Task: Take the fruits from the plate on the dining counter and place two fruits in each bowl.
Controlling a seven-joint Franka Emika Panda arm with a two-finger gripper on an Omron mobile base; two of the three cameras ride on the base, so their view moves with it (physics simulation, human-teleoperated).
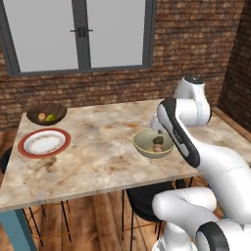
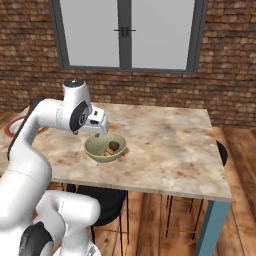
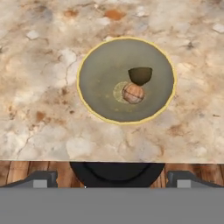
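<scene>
With the gripper [image 3: 112, 177] released wide above the pale bowl [image 3: 100, 87] at frame centre, the dark green fruit [image 3: 140, 75] and brownish-orange fruit [image 3: 132, 93] lie inside; two fruits sit in the wooden bowl [image 1: 46, 113] at upper left, so distribution appears complete; next, retract clear.

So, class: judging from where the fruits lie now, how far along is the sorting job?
It looks finished. The plate is bare, the wooden bowl holds two fruits, and the pale bowl holds the dark green fruit and brownish fruit. The gripper hangs open above it, holding nothing. Nothing seems left.
</scene>
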